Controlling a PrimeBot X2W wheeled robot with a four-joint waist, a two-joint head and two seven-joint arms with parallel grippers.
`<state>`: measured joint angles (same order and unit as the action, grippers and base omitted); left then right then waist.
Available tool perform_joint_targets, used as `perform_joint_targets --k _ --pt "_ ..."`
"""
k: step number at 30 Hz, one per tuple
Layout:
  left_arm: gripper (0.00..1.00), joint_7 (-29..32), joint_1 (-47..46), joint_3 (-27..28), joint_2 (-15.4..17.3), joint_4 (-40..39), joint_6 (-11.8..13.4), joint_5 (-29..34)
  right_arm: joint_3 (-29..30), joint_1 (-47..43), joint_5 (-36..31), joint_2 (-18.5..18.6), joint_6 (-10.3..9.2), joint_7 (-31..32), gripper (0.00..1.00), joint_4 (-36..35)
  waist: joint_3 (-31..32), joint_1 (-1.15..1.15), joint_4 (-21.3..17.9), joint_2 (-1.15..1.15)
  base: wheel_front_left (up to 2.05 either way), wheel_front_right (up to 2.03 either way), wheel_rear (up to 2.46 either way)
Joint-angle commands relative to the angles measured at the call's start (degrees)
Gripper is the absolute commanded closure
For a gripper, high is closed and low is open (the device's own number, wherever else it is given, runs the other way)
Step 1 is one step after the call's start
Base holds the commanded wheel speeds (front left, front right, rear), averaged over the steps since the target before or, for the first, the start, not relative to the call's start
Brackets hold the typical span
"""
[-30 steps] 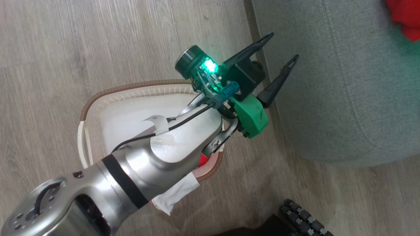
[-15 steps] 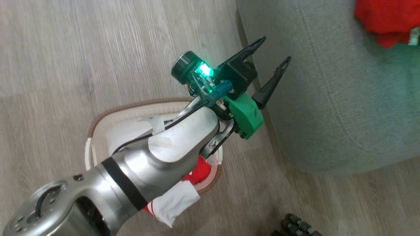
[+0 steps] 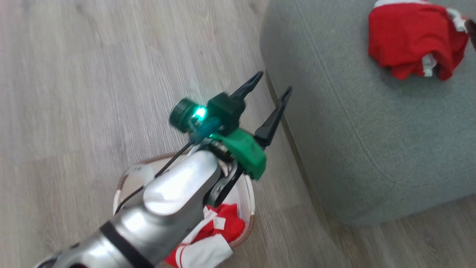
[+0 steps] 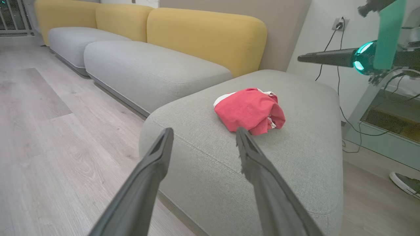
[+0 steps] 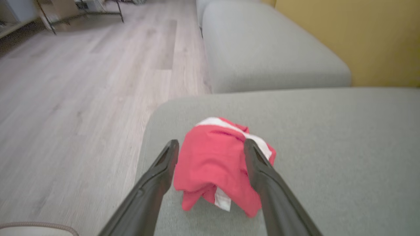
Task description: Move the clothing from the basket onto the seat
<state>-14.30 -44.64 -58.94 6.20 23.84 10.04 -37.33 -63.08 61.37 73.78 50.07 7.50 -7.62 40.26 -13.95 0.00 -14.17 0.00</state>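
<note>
Clothing in the basket is seen below and behind the wide-spread, empty left pincer, judged the nearer one.

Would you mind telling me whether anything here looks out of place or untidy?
Yes: the red garment in the basket spills over its near rim, a white part hanging outside. The other garment lies crumpled on the seat, not spread flat.
</note>
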Motion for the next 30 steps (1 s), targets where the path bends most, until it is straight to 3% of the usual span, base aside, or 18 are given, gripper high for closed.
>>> perform_joint_targets --k 1,7,13,20,30 --pt "0.00 -0.7 -0.1 3.0 1.1 -2.5 0.1 0.7 0.0 -2.0 -0.4 2.9 -0.01 -2.3 0.00 -0.9 2.6 0.00 0.6 0.00 0.00 0.00 0.00" --pt "0.00 -0.7 6.1 9.4 4.0 -7.2 1.5 2.4 1.7 -5.2 -1.0 4.1 -0.01 -7.2 0.00 -3.5 6.3 0.00 3.2 0.00 0.00 0.00 0.00" --pt "0.00 -0.7 12.4 14.7 8.0 -12.3 3.5 4.0 18.5 -13.3 -8.2 2.9 -0.01 -7.4 0.00 -7.8 8.3 0.00 5.8 0.00 0.00 0.00 0.00" --pt "0.00 -0.7 19.0 20.4 10.2 -16.5 5.6 5.5 38.1 -29.0 -20.0 -2.9 -0.01 -7.4 0.00 -15.4 9.3 0.00 8.4 0.00 0.00 0.00 0.00" --pt "0.00 -0.7 30.0 30.4 9.5 -21.8 6.1 9.0 52.0 -48.8 -31.8 -13.5 -0.01 -7.4 0.00 -28.5 11.0 0.00 11.7 0.00 0.00 0.00 0.00"
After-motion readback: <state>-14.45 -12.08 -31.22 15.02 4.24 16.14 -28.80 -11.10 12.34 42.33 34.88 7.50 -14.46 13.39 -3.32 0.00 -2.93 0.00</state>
